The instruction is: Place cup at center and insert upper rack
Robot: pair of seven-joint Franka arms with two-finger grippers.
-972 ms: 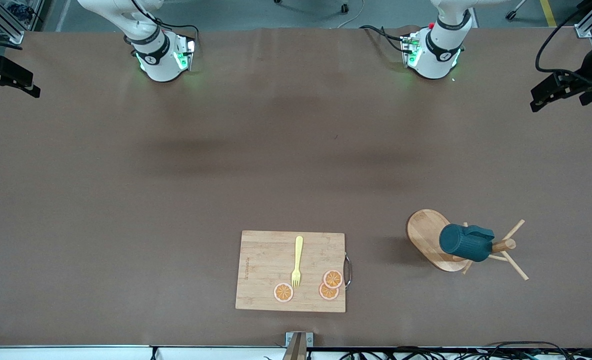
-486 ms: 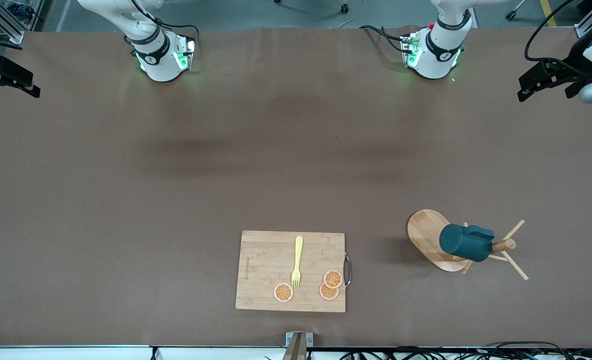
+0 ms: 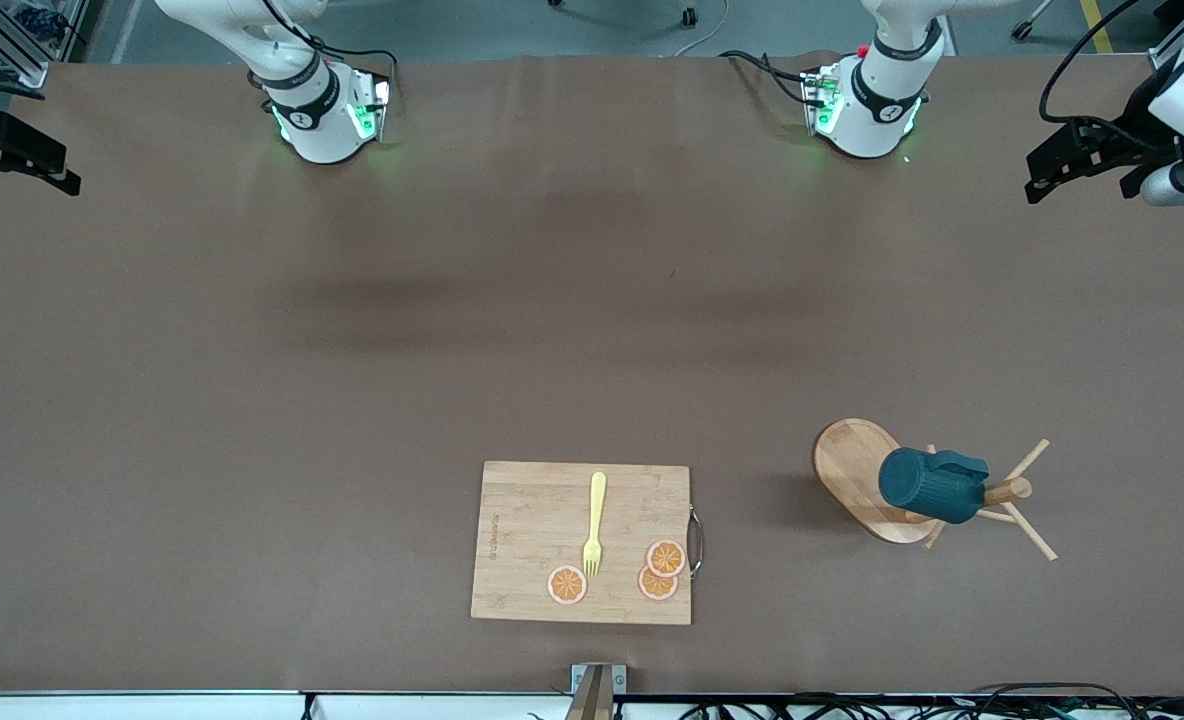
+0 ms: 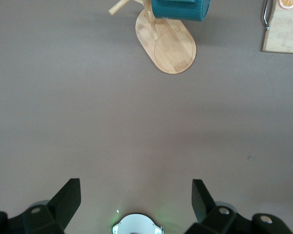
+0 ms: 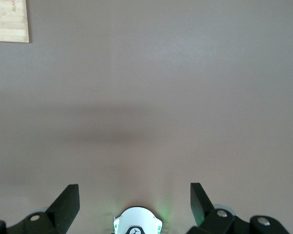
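Note:
The dark teal cup [image 3: 930,486] hangs on the wooden mug tree [image 3: 855,468], which stands on its oval base near the left arm's end of the table. Post and pegs [image 3: 1022,490] stick out past the cup. Both show in the left wrist view, cup [image 4: 180,9] over base [image 4: 172,48], at a distance from my left gripper [image 4: 136,189]. My left gripper [image 3: 1044,176] is open and empty, high over the table's edge beside the left arm's base. My right gripper [image 3: 57,170] is open and empty over the right arm's end, waiting; its wrist view [image 5: 134,191] shows bare table.
A bamboo cutting board [image 3: 532,520] lies near the front edge, toward the middle from the mug tree. It carries a yellow fork [image 3: 594,522] and three orange slices [image 3: 664,557]. Its edge shows in both wrist views [image 4: 285,36] [image 5: 9,20].
My left gripper has moved a little inward from the table's end and toward the bases. The right arm, cup and mug tree have not moved.

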